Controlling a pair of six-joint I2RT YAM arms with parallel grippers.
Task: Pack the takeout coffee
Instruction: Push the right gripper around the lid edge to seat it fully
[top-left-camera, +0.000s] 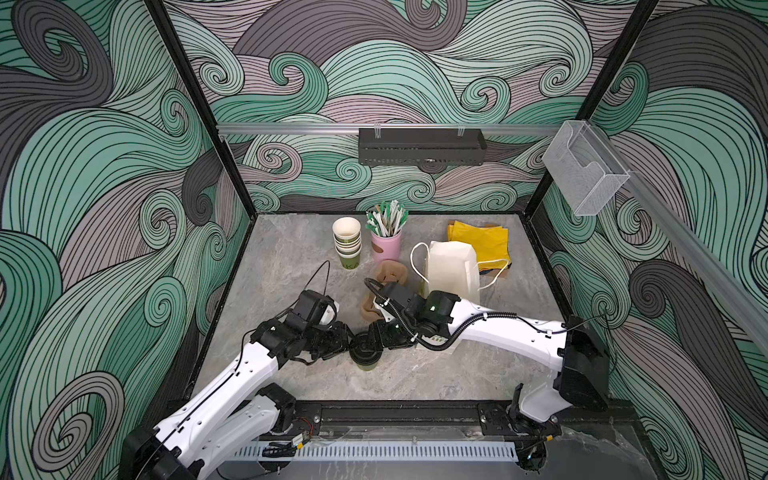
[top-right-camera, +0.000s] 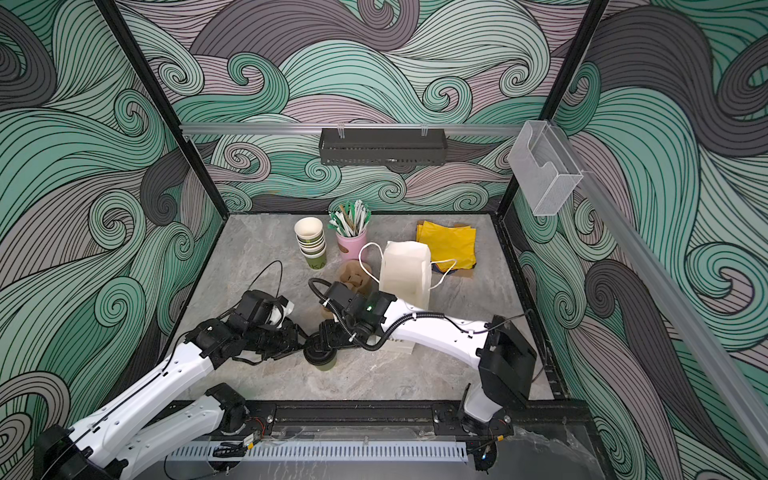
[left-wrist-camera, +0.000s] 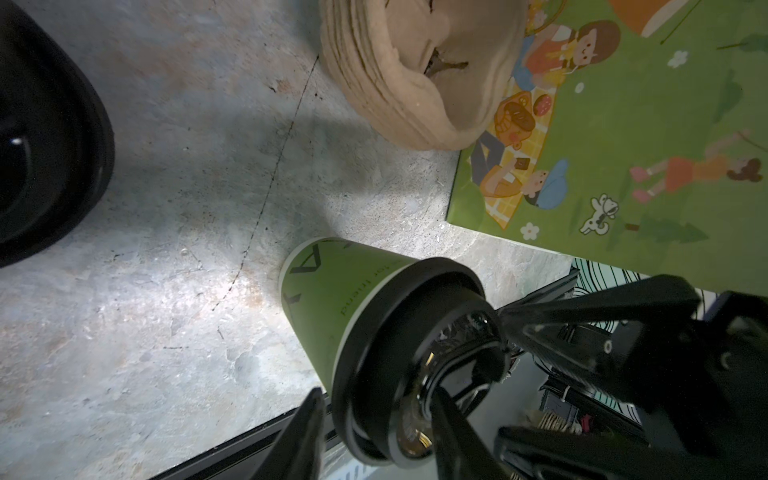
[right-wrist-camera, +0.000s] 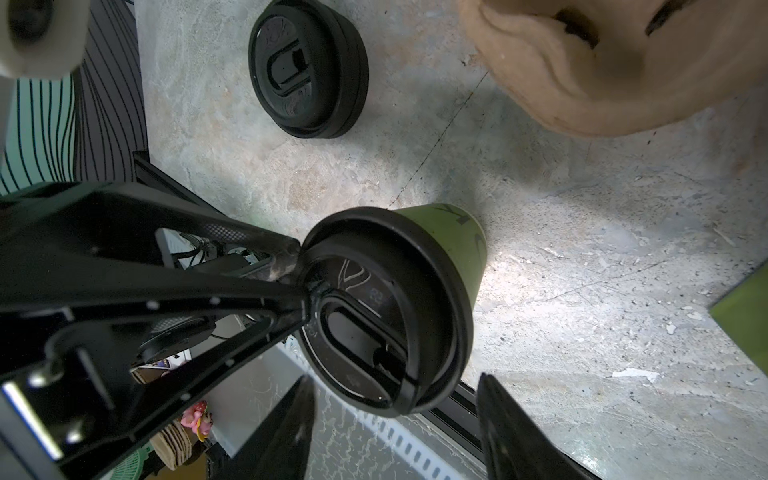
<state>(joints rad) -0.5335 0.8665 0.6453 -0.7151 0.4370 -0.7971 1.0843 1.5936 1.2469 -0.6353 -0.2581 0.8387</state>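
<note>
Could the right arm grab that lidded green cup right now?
Probably yes. The right gripper is right at the cup, its open jaws flanking the black lid. Only the left gripper, at the lid from the opposite side, might crowd it.

"friend" on the green cup (left-wrist-camera: 332, 291)

Pink cup (top-left-camera: 386, 248) w/ straws (top-left-camera: 386, 220) at back, brown pulp carriers (top-left-camera: 390, 270) in front, white paper bag (top-left-camera: 453, 270) beside, yellow napkins (top-left-camera: 484, 243) behind
</note>
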